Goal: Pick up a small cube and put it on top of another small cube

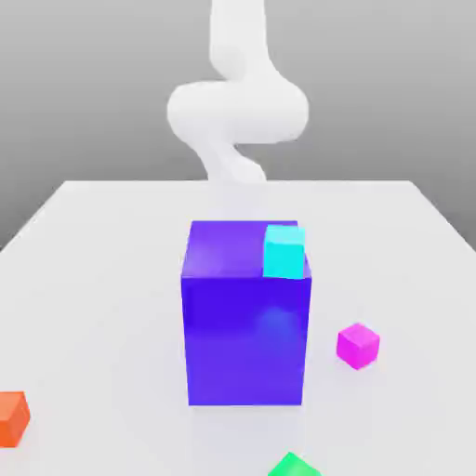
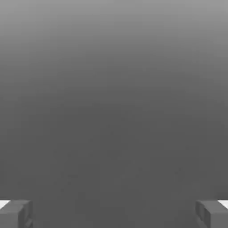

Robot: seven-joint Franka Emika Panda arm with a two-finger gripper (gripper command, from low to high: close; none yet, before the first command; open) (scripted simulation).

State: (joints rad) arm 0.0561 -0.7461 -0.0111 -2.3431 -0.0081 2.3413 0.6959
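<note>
The small magenta-pink cube (image 1: 358, 345) lies on the white table (image 1: 93, 279), just off the exterior view's right of a big blue-violet block (image 1: 246, 321). A small cyan cube (image 1: 284, 251) rests on the block's top, at its right edge. My white arm (image 1: 237, 107) rises behind the block, far back from the cubes. In the hand view my gripper (image 2: 114, 214) is open, its two grey fingertips (image 2: 15, 213) set wide apart with nothing between them, facing a plain grey backdrop.
A small orange cube (image 1: 12, 418) sits at the table's near left corner. A small green cube (image 1: 294, 465) pokes in at the near edge, in front of the block. The tall block stands mid-table between the arm and the near cubes.
</note>
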